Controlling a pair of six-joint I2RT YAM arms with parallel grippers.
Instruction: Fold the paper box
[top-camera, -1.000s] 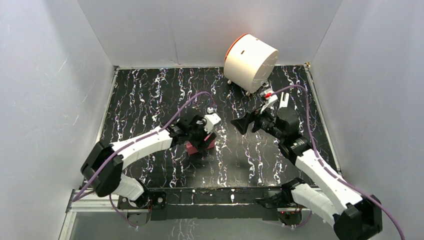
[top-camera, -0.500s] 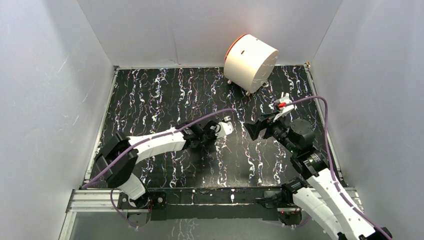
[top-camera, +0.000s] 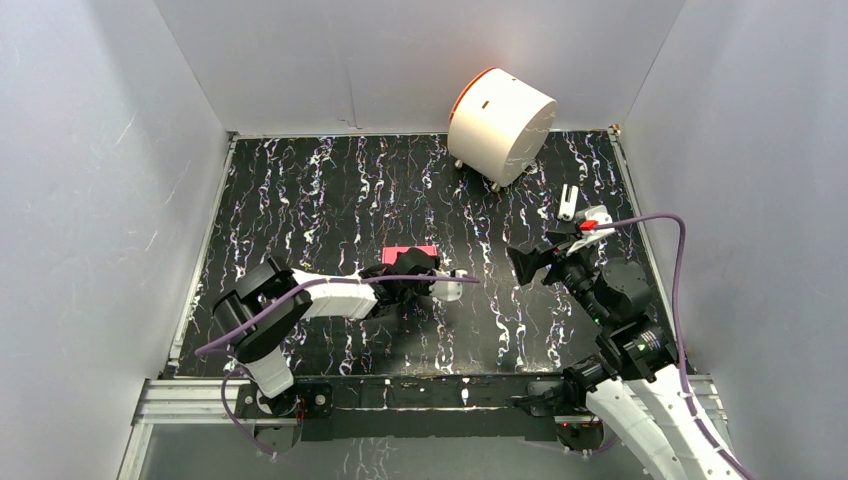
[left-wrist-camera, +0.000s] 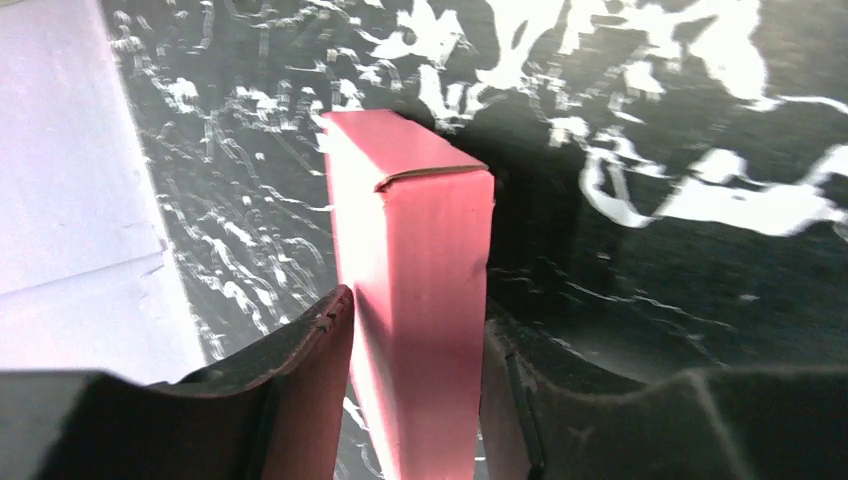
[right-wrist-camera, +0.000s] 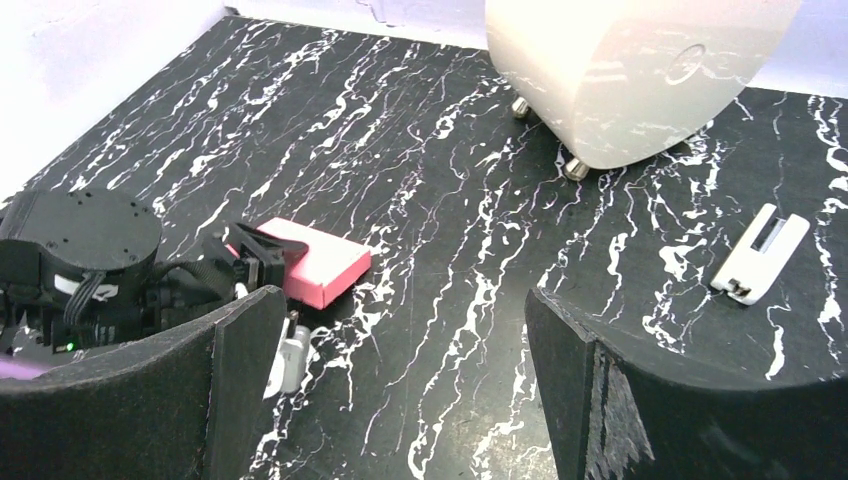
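The paper box (top-camera: 410, 253) is a closed pink-red flat rectangular box lying on the black marbled table, left of centre. In the left wrist view the paper box (left-wrist-camera: 420, 250) runs away from the camera, and both fingers of my left gripper (left-wrist-camera: 415, 320) press its long sides at the near end. From the right wrist the paper box (right-wrist-camera: 305, 262) shows with the left gripper (right-wrist-camera: 245, 262) at its left end. My right gripper (top-camera: 520, 262) hovers to the right of the box, apart from it. The right gripper (right-wrist-camera: 395, 310) stands wide open with only table between its fingers.
A large white cylinder with an orange rim (top-camera: 500, 122) lies on its side at the back, also seen as the cylinder (right-wrist-camera: 640, 70) from the right wrist. A small white plastic piece (top-camera: 568, 202) lies at the right. White walls enclose the table on three sides.
The left arm has swung low and moved its gripper back, and the pink box now lies flat farther back, between its fingers. The right arm has drawn back to the right, still open.
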